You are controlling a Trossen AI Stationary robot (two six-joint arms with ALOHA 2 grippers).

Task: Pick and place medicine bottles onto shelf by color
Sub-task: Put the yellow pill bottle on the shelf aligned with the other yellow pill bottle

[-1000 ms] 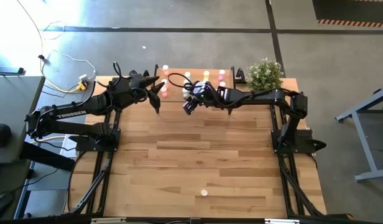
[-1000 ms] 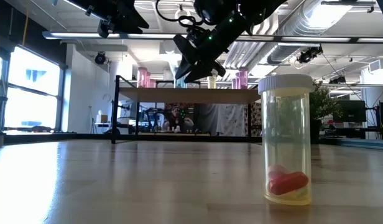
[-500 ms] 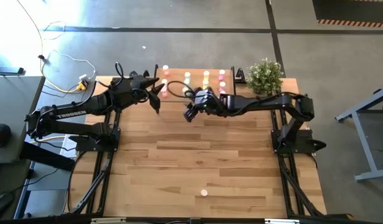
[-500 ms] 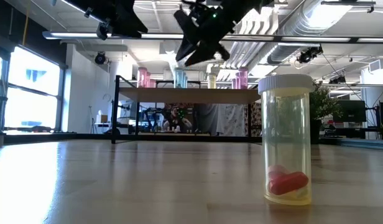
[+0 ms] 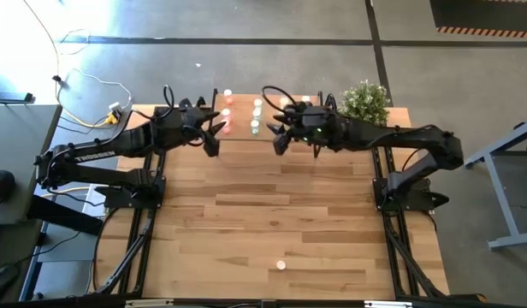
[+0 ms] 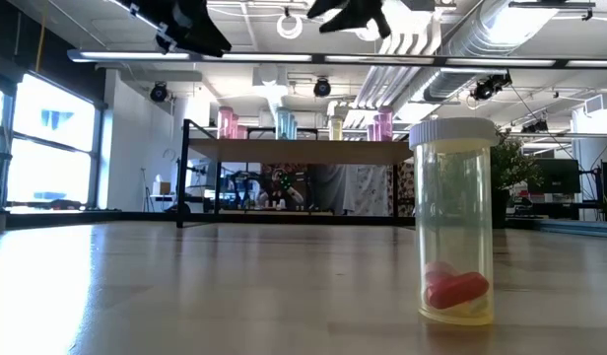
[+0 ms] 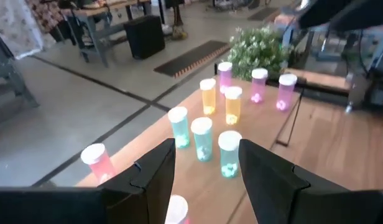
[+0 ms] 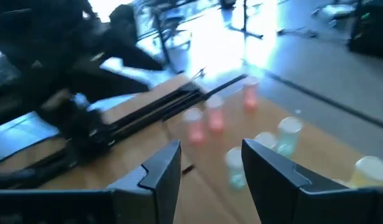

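Looking down from the high view, you have the right gripper (image 5: 278, 141) pulled toward the upper centre of the frame, where a second ago it hung lower and further left, out in front of the shelf; in the low view it has climbed almost out of the top edge. Its own wrist view shows its two dark fingers (image 8: 157, 174) parted with nothing between them, so it is carrying no bottle. Your left gripper (image 5: 214, 137) has barely moved: it waits at the upper left-centre beside the low wooden shelf with black legs (image 5: 239, 128), fingers (image 7: 155, 173) likewise spread and empty. On that shelf the small translucent medicine bottles with pale caps (image 7: 201, 139) stand upright in colour groups: red, green, yellow, pink. One yellow bottle holding red capsules (image 6: 455, 221) stands alone at the lower centre of the high view, well apart from both arms, unmoved. Judging by this, you have one yellow bottle left to fetch.
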